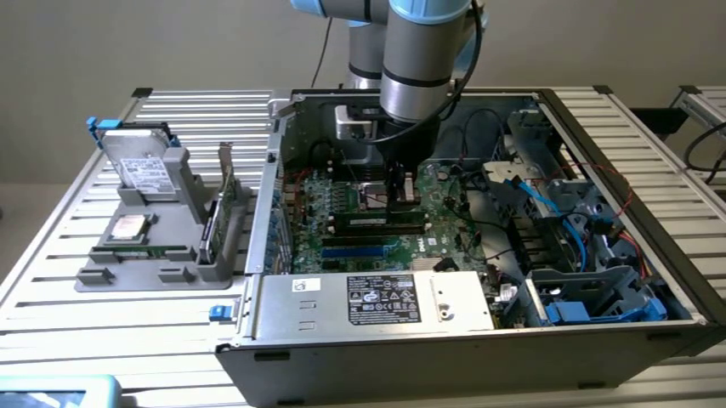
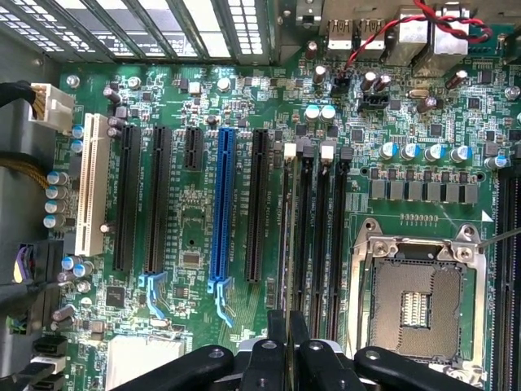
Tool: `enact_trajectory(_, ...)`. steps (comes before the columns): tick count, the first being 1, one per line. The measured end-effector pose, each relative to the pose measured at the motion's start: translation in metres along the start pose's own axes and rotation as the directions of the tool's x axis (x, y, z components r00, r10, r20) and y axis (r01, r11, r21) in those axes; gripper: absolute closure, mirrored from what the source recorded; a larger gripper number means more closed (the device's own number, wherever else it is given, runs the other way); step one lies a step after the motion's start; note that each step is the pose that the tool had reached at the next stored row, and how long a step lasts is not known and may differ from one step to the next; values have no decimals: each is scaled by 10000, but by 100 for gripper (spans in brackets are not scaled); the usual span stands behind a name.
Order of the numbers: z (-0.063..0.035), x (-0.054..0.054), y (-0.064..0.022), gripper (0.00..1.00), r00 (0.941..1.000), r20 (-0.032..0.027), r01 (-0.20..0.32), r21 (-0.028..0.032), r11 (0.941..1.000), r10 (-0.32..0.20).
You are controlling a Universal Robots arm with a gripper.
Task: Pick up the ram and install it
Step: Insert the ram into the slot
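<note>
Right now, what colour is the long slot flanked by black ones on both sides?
The long slot is blue, clearest in the wrist view.

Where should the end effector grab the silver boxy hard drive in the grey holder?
The silver hard drive stands on edge in the grey holder, so probably come from above and pinch its free upper part across the flat faces.

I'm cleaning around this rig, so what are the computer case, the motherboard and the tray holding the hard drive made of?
Computer case: bare sheet metal, likely steel, dull grey with folded edges.
Motherboard: green laminate, glossy, with soldered parts.
Tray: matte grey, moulded look, probably plastic.
</note>
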State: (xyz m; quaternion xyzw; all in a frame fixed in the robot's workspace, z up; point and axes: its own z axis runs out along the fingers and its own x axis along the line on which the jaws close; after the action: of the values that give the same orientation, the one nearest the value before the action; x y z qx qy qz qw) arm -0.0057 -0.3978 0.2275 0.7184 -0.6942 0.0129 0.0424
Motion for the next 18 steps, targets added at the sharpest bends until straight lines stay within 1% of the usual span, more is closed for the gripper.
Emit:
enact_trajectory(2,3,0,1,87,10000,-1,-2,18,10000,2)
enact_trajectory(10,6,-1,8,87,10000,-1,-5,61,10000,5)
enact_trajectory(18,10,-1,15,87,10000,-3,-6,83,10000,7)
